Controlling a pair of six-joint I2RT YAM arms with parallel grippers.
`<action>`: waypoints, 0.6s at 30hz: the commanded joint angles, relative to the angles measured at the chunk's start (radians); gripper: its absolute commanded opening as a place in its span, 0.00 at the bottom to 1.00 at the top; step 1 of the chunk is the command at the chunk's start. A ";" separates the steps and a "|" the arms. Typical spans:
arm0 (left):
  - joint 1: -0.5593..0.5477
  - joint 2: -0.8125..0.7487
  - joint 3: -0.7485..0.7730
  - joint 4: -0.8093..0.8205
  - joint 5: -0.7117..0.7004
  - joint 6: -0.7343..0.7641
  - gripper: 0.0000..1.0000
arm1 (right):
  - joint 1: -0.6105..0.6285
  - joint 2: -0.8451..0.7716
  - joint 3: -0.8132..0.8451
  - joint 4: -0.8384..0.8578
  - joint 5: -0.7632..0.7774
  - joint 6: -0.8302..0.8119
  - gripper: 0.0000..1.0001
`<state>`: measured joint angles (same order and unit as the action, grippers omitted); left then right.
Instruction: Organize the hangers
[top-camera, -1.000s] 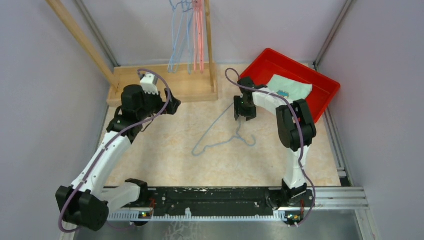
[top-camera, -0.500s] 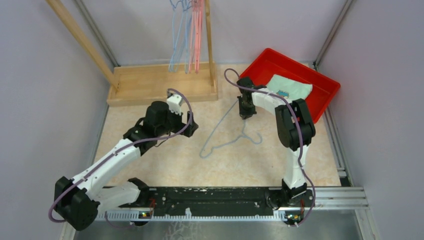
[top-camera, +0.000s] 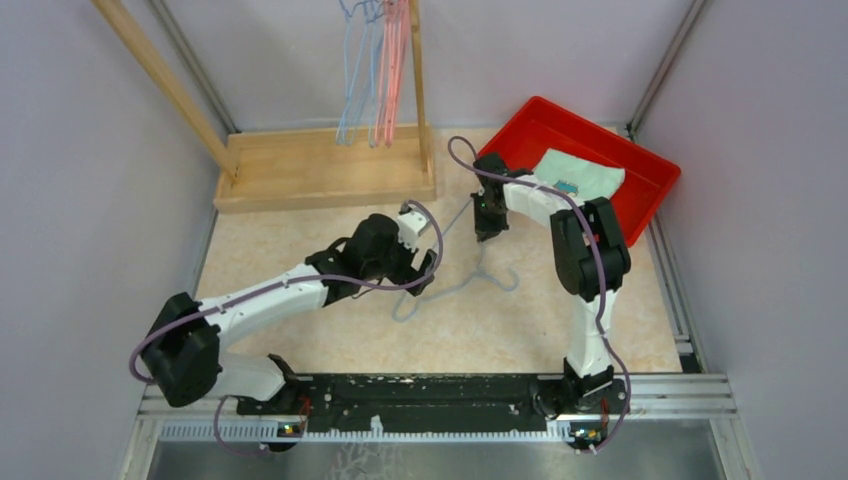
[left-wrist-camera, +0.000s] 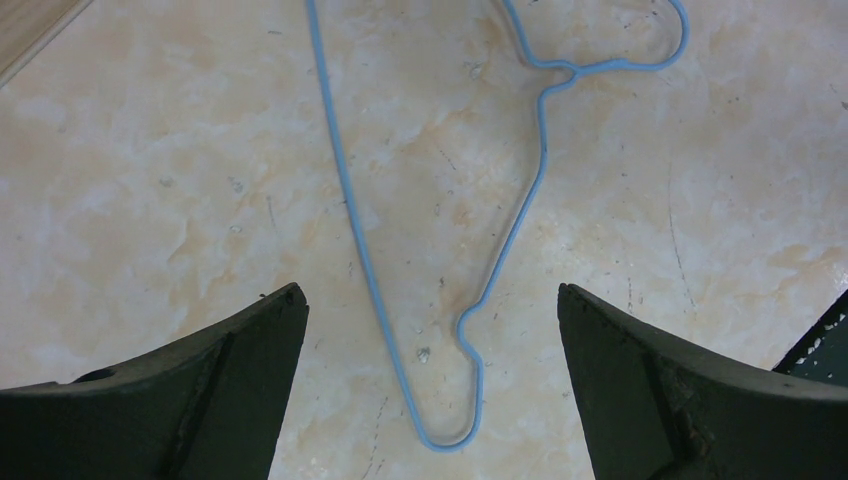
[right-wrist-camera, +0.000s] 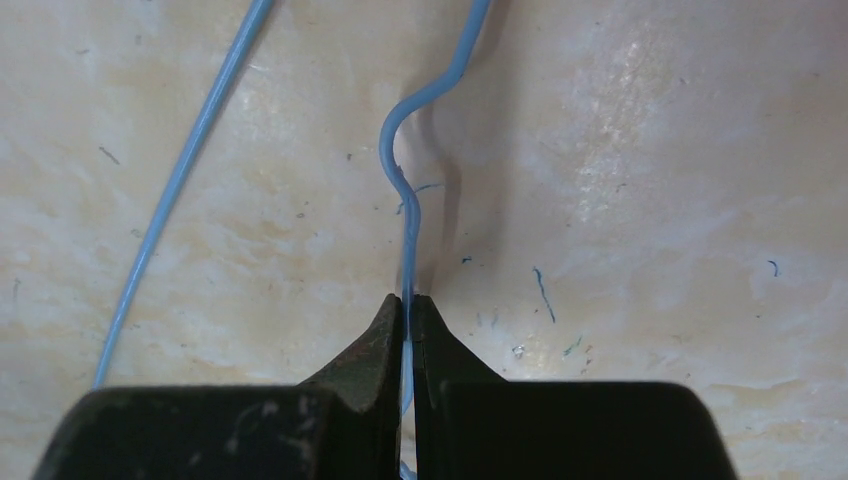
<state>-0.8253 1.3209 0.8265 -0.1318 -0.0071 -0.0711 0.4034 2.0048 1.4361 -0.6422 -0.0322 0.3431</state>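
Note:
A light blue hanger (top-camera: 460, 287) lies on the tabletop between the two arms. My right gripper (top-camera: 487, 226) is shut on one thin end of its wire; in the right wrist view the blue wire (right-wrist-camera: 408, 250) runs straight into the closed tips (right-wrist-camera: 408, 300). My left gripper (top-camera: 428, 270) hovers open over the hanger's other rounded end. The left wrist view has that end of the hanger (left-wrist-camera: 543, 150) between the wide-apart fingers (left-wrist-camera: 428, 295), untouched. Several more hangers, blue (top-camera: 350, 80) and pink-red (top-camera: 392, 70), hang on the rack at the back.
The wooden rack base (top-camera: 320, 172) stands at the back left with an upright post (top-camera: 417, 80). A red tray (top-camera: 640, 165) holding a pale cloth (top-camera: 585, 175) sits at the back right. Purple cables loop off both arms.
My left arm swung from the rack base rightward to the hanger on the table. My right gripper closed on the hanger's wire, and the hanger shifted slightly toward the front and right.

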 joint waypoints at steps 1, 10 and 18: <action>-0.047 0.068 0.062 0.089 -0.024 0.050 1.00 | 0.008 -0.084 0.081 -0.037 -0.073 0.013 0.00; -0.113 0.141 0.090 0.105 -0.054 0.071 1.00 | 0.002 -0.131 0.192 -0.106 -0.134 0.020 0.00; -0.120 0.146 -0.028 0.160 -0.126 0.057 1.00 | -0.005 -0.120 0.277 -0.171 -0.193 0.016 0.00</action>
<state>-0.9363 1.4574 0.8612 -0.0212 -0.0692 -0.0177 0.4026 1.9305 1.6382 -0.7597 -0.1772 0.3534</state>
